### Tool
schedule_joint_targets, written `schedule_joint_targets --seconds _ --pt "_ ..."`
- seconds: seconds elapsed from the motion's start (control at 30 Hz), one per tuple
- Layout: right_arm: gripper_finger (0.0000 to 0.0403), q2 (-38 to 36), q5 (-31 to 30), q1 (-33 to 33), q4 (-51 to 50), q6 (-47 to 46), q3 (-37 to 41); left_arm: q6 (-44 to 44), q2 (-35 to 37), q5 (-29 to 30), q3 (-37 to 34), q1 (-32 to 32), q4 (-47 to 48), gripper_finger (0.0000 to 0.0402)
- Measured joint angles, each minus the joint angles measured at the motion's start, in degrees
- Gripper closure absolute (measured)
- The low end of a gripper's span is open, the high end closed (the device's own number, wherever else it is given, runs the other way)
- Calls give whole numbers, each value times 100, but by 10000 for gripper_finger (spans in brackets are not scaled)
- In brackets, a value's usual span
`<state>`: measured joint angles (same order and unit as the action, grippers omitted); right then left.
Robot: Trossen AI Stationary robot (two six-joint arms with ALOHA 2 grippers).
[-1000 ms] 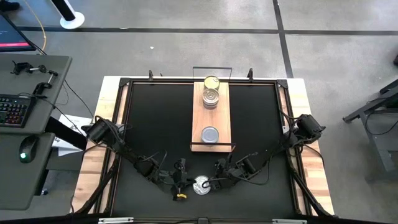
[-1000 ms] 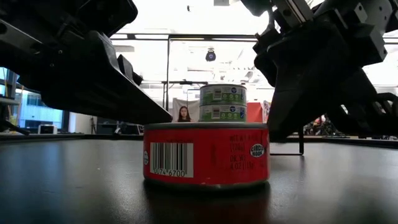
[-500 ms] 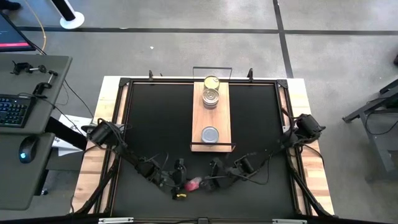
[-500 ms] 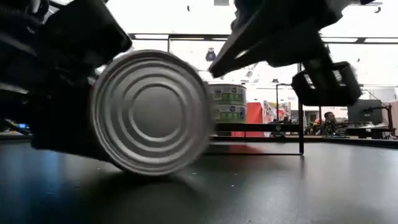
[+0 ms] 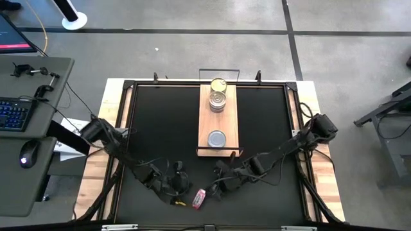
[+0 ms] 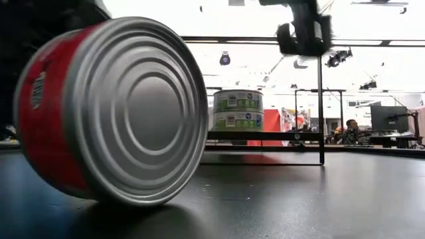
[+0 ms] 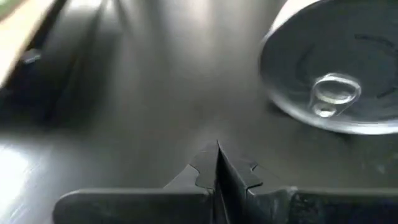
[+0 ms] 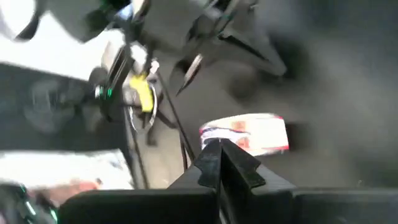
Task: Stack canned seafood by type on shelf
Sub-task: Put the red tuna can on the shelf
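At the lower middle of the high view the red can stood on edge, loose between left gripper and right gripper, both closed and empty, apparently knocked over before reaching the shelf

Upper left of the high view: grey desk bearing a keyboard and a mouse. Centre: black tabletop. Low view, right background: a seated person beside a monitor.
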<state>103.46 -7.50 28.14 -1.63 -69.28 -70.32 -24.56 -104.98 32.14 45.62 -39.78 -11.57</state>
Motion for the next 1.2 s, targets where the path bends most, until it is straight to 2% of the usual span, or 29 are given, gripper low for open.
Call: schedule_joint_targets --seconds 0.13,0.27,0.33,0.43,0.53,0.73,0.87,1.0,1.2 --pt "403 -70 506 -75 -4 1675 -379 -953 420 605 -253 -406 472 402" --pt "402 -77 1127 -91 -194 3438 -668 -2269 634 1455 -393 -1004 459 402" --pt "399 -73 1360 -148 -477 3846 -805 -2862 633 1787 -371 -1266 435 401" --pt "376 48 1587 -300 -923 4440 -1047 -3550 630 1936 -318 -1518 435 402" --pt "329 372 1823 -386 -1419 5340 -1398 -4069 630 1948 -303 -1593 415 402" --pt "207 1134 1807 -377 -2521 6809 -2502 -4580 632 1946 -295 -1536 170 402" --pt "147 1629 1794 -382 -3578 7673 -3277 -4742 632 1944 -295 -1452 77 401" --pt "125 1992 1531 -380 -4273 8453 -3758 -4786 632 1944 -295 -1381 79 402" --pt "124 2384 1305 -415 -4600 8736 -3907 -4782 632 1964 -295 -1336 29 402"
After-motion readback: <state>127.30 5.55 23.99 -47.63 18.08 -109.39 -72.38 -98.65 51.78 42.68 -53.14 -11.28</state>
